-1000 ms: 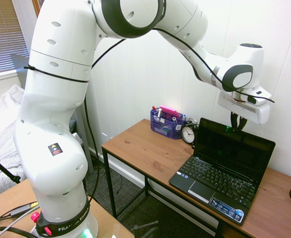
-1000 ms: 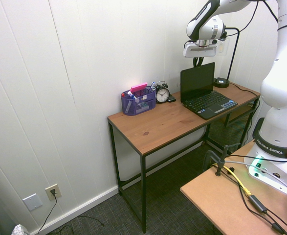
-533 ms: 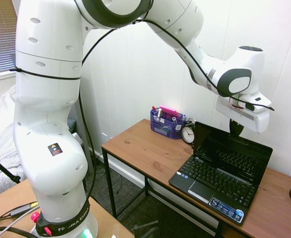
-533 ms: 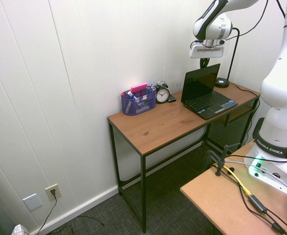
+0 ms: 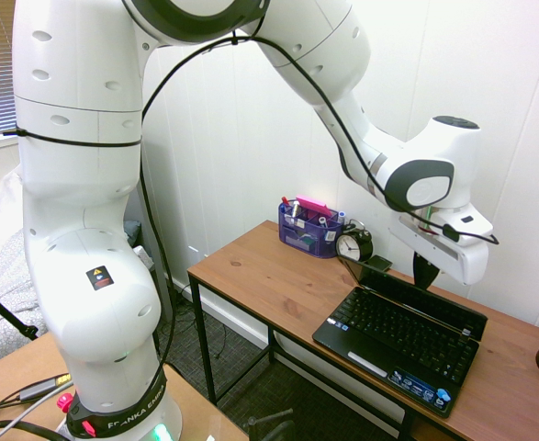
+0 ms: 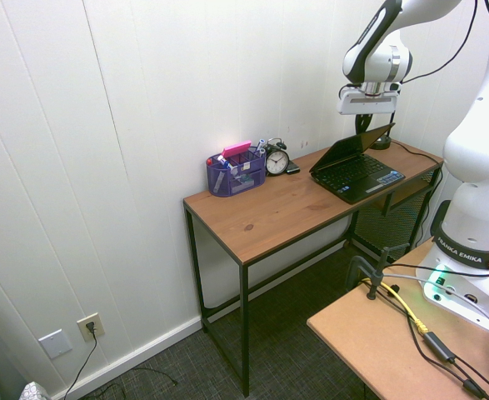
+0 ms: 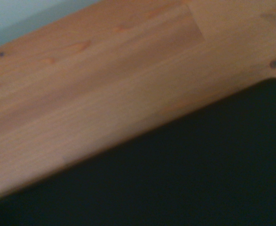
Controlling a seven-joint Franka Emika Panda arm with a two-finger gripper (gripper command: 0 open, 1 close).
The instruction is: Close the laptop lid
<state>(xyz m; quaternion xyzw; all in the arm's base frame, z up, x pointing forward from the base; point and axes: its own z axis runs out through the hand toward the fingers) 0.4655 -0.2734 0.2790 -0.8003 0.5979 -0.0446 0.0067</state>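
Tool point(image 5: 424, 273) mostly hidden behind its camera mount and the lid point(image 5: 414, 296); it's clenched, holding nothing. Tip sits on the lid's back edge. Lid directly under tool, tilted low over the keyboard point(image 5: 407, 333), not flat. Wrist view: blurred black lid point(image 7: 175, 174) against bench point(image 7: 105, 80).

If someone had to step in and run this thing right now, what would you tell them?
Gripper: pressing down behind the lid's top edge; shut, holding nothing.
Lid: tilted low over the keyboard, roughly a third open, not latched flat.
Laptop sits at the desk's end away from the clock and the blue organizer.
Done: most of the closing swing.
Left: push the lid fully flat, then lift clear.
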